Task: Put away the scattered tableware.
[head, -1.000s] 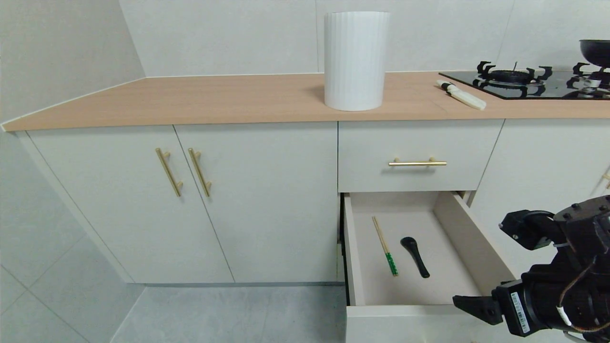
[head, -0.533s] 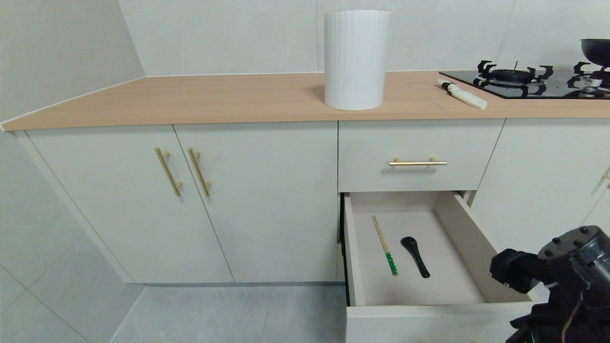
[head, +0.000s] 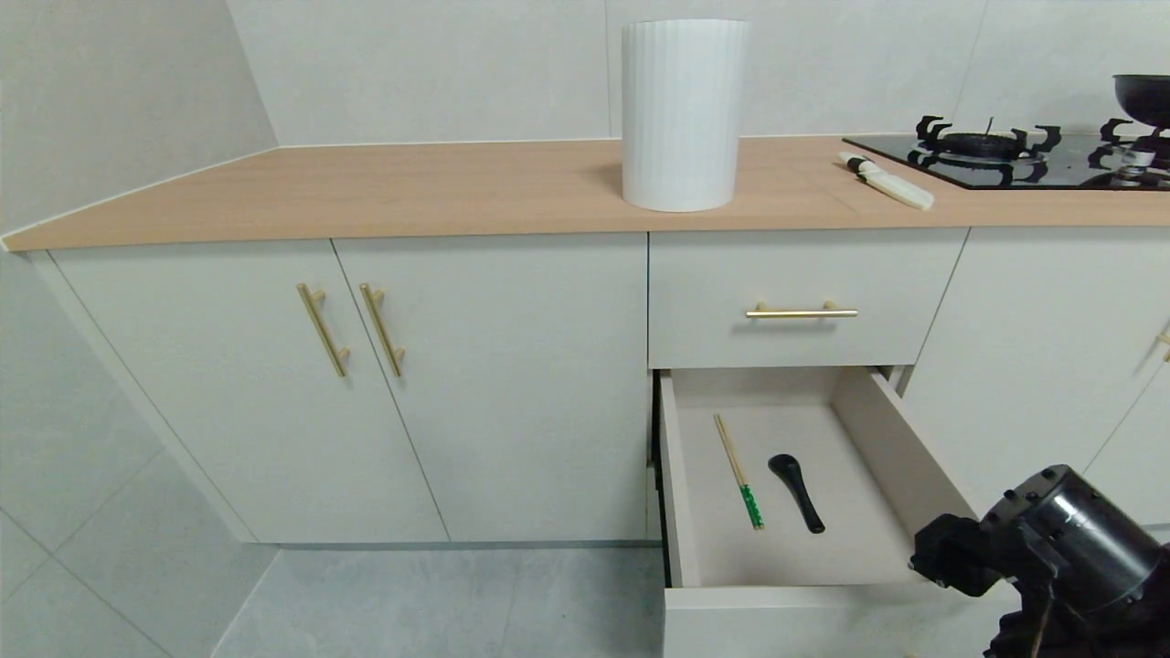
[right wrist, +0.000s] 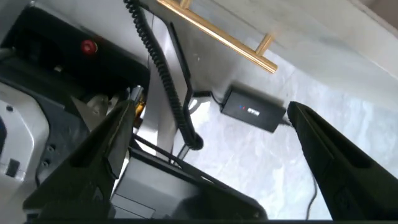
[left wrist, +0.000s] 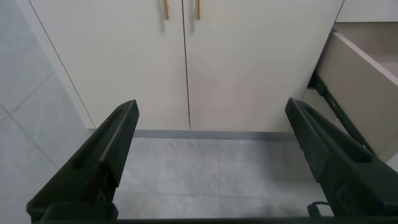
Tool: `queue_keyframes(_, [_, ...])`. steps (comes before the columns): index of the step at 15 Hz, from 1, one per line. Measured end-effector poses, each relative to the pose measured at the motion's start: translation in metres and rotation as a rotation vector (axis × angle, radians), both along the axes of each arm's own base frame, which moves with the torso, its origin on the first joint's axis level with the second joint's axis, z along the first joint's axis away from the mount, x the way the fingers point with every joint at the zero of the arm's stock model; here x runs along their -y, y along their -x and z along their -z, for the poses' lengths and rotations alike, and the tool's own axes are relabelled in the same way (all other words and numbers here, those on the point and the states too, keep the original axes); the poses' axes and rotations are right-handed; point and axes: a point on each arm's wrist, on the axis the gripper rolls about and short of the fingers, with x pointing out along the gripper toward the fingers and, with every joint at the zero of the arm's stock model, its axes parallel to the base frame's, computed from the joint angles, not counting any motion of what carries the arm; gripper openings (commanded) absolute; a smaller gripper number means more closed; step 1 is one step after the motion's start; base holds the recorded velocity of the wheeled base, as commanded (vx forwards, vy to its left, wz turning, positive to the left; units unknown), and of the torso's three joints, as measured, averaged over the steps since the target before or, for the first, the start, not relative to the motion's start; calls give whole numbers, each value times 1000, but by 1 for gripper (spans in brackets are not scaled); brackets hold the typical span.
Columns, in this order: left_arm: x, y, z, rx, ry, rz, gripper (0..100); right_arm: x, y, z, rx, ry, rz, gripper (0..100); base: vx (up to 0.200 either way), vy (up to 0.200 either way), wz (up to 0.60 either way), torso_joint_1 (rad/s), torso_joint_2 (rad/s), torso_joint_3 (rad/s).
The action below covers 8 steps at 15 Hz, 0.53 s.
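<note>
Right arm [head: 1079,548] lower; drawer [head: 900,471]: chopsticks [head: 739,471], spoon [head: 797,493]

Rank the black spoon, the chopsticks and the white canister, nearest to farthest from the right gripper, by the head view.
The right gripper hangs low by the front of the open drawer.
1. black spoon, on the drawer's right side.
2. chopsticks, left of the spoon.
3. white canister, up on the counter.

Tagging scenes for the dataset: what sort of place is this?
A home-style kitchen, probably: wood-look countertop over cabinets, gas hob, and an open drawer holding chopsticks and a spoon.
</note>
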Motion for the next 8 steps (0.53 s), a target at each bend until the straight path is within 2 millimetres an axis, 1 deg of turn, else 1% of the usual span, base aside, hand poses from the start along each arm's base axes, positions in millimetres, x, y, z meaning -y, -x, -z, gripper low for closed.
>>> queue_keyframes(3, [0, 0, 0, 0, 0, 0, 100, -8, -14, 5, -7, 22, 126, 100, 0, 0, 0, 0, 0, 0])
queue_keyframes(6, [0, 0, 0, 0, 0, 0, 100, -19, -32, 10, -3, 28, 269, 100, 0, 0, 0, 0, 0, 0])
queue_keyframes(8, [0, 0, 0, 0, 0, 0, 100, -21, -44, 16, -4, 48, 328, 100, 0, 0, 0, 0, 0, 0])
